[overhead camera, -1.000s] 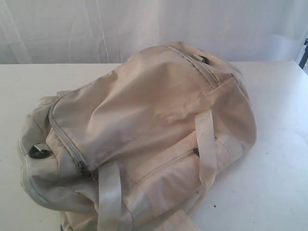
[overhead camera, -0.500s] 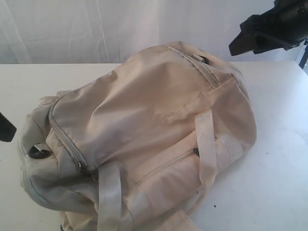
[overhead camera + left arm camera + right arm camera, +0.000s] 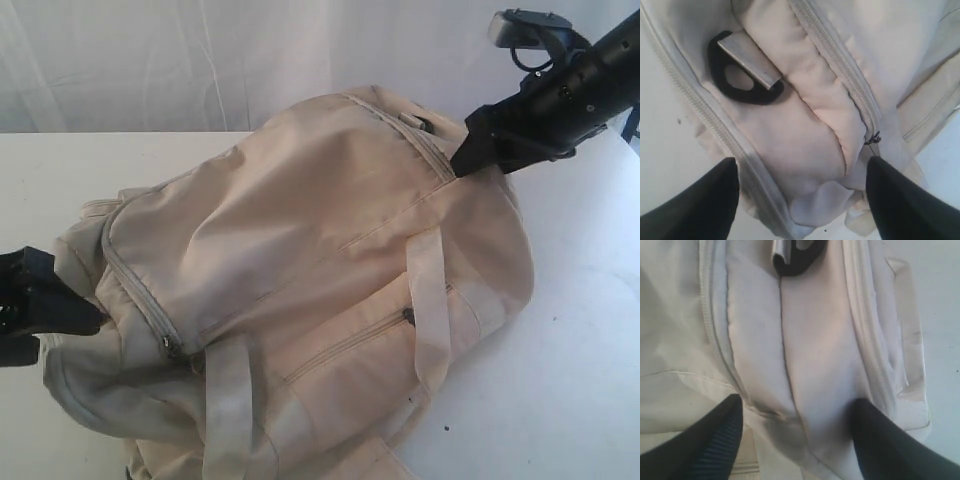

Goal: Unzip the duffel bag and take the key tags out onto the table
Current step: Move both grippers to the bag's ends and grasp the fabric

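The cream duffel bag (image 3: 320, 250) lies on the white table (image 3: 580, 330) with its main zipper shut, the pull (image 3: 168, 347) near its left end. The front pocket zip (image 3: 407, 316) is also shut. My left gripper (image 3: 75, 310) is open at the bag's left end, its jaws straddling the end fabric (image 3: 805, 115) beside a black D-ring (image 3: 745, 82). My right gripper (image 3: 472, 152) is open at the bag's far right end, jaws either side of the end panel (image 3: 815, 340). The key tags are hidden.
A pale curtain (image 3: 200, 60) hangs behind the table. Webbing straps (image 3: 430, 300) cross the bag's front. Bare tabletop (image 3: 60, 170) lies left of the bag and to its right.
Both arms have come into view. The left gripper moved in from the left edge to the bag's left end, covering the D-ring; the right came down onto the bag's right end.
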`<state>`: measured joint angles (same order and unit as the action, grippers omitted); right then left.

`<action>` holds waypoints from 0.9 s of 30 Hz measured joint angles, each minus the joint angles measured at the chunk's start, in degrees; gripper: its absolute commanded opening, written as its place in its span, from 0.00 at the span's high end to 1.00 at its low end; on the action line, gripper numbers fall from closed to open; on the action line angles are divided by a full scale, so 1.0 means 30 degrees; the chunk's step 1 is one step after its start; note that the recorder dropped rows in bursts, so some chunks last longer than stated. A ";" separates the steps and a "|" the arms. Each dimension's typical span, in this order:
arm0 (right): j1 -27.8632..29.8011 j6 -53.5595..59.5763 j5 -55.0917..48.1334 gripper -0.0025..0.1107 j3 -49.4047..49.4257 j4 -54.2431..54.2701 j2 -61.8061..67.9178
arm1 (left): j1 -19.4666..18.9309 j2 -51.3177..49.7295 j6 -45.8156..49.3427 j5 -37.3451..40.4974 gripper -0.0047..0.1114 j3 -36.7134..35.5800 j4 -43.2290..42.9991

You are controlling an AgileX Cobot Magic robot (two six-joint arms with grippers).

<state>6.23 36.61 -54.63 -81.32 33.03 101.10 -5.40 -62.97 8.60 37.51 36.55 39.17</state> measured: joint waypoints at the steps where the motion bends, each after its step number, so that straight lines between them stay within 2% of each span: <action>1: -0.0096 0.0000 0.0086 0.45 -0.0035 0.0000 0.0158 | 0.0000 -0.0049 0.0393 -0.0245 0.34 -0.0324 0.0505; 5: -0.0408 0.0000 0.0456 0.54 -0.0034 -0.0173 0.0544 | 0.0000 -0.0625 0.1142 -0.0862 0.34 -0.1162 0.1636; 10: -0.0512 0.0000 0.0649 0.76 -0.0034 -0.0564 0.0651 | 0.0000 -0.1582 0.2146 -0.1169 0.37 -0.1719 0.2774; 13: -0.0512 0.0000 0.0649 0.95 -0.0034 -0.0647 0.0694 | 0.0000 -0.1979 0.2765 -0.1524 0.57 -0.1766 0.3602; 14: -0.0529 0.0000 0.0649 0.98 -0.0034 -0.0680 0.0694 | 0.0000 -0.2104 0.3032 -0.1673 0.70 -0.1766 0.3835; 16: -0.0559 0.0000 0.0649 0.98 -0.0034 -0.0786 0.0694 | 0.0000 -0.2443 0.3690 -0.1953 0.89 -0.1766 0.4022; 17: -0.0559 0.0000 0.0607 0.98 -0.0034 -0.0891 0.0694 | 0.0000 -0.2569 0.3998 -0.2053 0.96 -0.1766 0.4111; 23: -0.0604 -0.1643 0.0298 0.98 -0.0034 -0.2910 0.0501 | 0.0000 -0.3304 0.5323 -0.2455 0.96 -0.1562 0.4313; 27: -0.0604 -0.2615 -0.0175 0.98 0.0052 -0.3944 -0.0328 | 0.0000 -0.3425 0.5373 -0.1794 0.96 0.0239 0.3364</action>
<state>4.41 28.76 -55.15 -81.16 21.20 100.11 -5.40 -73.25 24.72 32.13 37.27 49.26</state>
